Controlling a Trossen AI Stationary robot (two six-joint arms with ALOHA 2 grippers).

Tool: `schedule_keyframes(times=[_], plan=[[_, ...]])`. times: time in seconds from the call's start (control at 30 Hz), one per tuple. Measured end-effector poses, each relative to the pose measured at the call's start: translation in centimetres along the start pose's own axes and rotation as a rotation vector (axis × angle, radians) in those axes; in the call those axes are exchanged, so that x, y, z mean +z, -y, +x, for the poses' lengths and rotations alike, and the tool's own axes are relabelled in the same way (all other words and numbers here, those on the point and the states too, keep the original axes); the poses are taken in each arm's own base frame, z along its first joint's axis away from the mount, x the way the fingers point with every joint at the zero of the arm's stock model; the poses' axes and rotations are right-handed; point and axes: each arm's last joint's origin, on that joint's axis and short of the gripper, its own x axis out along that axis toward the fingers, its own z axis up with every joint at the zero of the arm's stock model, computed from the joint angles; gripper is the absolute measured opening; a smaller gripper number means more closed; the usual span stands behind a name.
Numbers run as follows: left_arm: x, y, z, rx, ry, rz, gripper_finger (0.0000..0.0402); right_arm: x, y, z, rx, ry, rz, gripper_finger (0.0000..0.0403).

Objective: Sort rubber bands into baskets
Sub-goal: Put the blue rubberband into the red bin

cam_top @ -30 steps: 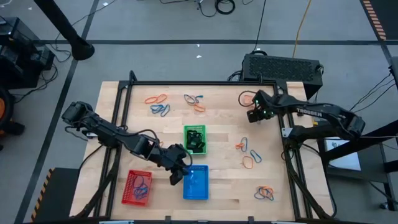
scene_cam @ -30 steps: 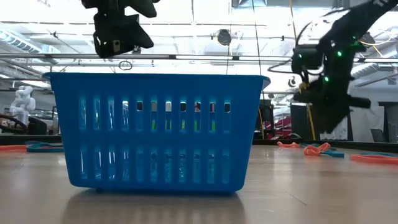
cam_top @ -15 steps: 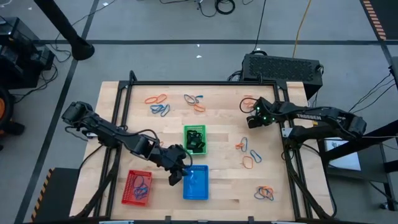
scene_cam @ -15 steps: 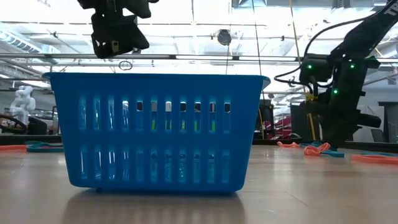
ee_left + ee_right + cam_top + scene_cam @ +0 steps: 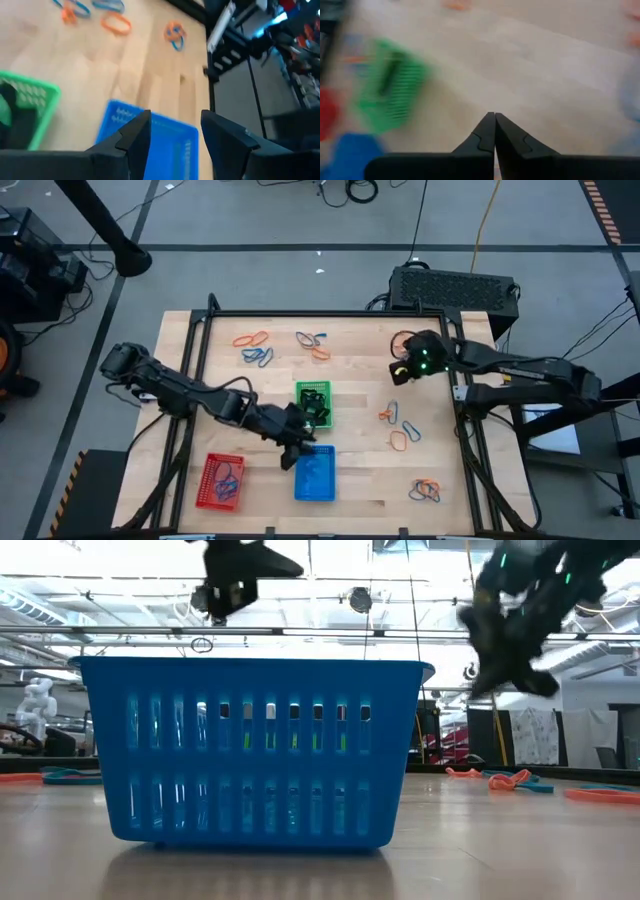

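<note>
Seen from above, with twelve o'clock at the table's far edge, the red basket sits nearest at about seven o'clock with a few blue bands in it, and the blue basket stands just beside it at six o'clock. A small tangle of orange and blue rubber bands lies at about five o'clock on the wooden table.

The left gripper hovers over the gap between the blue basket and the green basket, its fingers spread apart with nothing between them. The green basket sits at the table's centre and holds something dark, probably black bands, though the view is too coarse to be sure.

At about three o'clock lie more loose bands, orange and blue. Beyond them, toward two o'clock, the right gripper hangs above the table with its fingertips pressed together; no band shows between them. In the low view it is raised well off the surface.

Farthest off, between eleven and twelve o'clock, two more clusters of bands rest near the far edge, orange and blue ones mixed.
</note>
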Motion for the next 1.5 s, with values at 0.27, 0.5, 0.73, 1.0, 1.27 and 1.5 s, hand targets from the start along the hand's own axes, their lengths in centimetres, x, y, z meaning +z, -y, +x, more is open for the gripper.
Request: schedule_keyframes(times=[0.27,0.5,0.73,1.0,1.27,1.5], plan=[[2.9,-1.5,-0.2,-0.088,0.125,-0.014,0.0180,-1.9,-0.1,-1.9,-0.320,0.086,0.041,0.0000],[3.5,-1.7,-0.3,-0.117,0.149,-0.020,0.0180,-2.7,3.9,0.5,-0.568,-0.001,0.126,0.0026],[3.2,-1.5,-0.1,-0.123,0.137,-0.021,0.0180,-2.1,5.3,3.3,-0.532,-0.015,0.135,0.0116],[3.2,-1.5,-0.1,-0.120,0.138,-0.054,0.0180,-2.8,6.7,5.6,-0.623,-0.097,0.126,0.0184],[3.2,-1.5,-0.1,-0.108,0.149,-0.074,0.0180,-2.9,6.9,6.6,-0.572,-0.160,0.074,0.0051],[3.4,-1.4,-0.2,-0.118,0.170,-0.072,0.0180,-2.8,6.2,4.9,-0.473,-0.152,0.056,0.0003]])
